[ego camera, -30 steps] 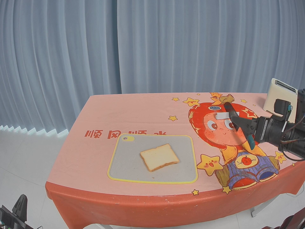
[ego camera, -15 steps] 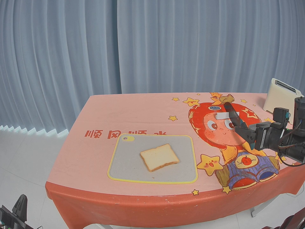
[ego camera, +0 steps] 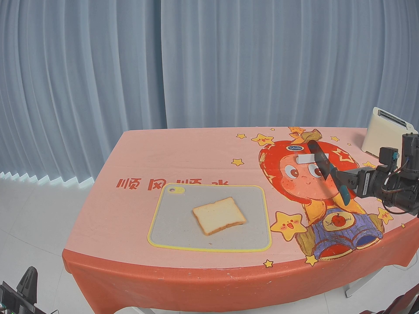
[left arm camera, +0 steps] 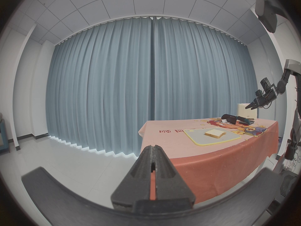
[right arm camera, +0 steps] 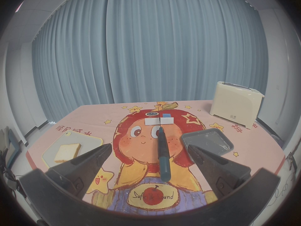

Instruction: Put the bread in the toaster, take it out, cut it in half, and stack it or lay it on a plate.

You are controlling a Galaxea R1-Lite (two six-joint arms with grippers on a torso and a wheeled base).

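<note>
Fingers (right arm camera: 82, 165) spread wide, right arm (ego camera: 384, 183) hovering above the knife (right arm camera: 163, 151)

The right gripper (ego camera: 339, 179) hovers on the right, jaws spread wide. The left gripper (left arm camera: 152, 149) hangs low at the near left, jaws pressed together.

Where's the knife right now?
In the head view, the knife lies on the right, on the cartoon face, between the bread and the toaster.

You'll find the counter (ego camera: 174, 153) draped in a pink cartoon cloth (ego camera: 144, 162). On it lie a cutting board (ego camera: 174, 223) near the front, a knife (right arm camera: 163, 154), a dark tray (right arm camera: 205, 142) and a toaster (right arm camera: 236, 102) far right.
</note>
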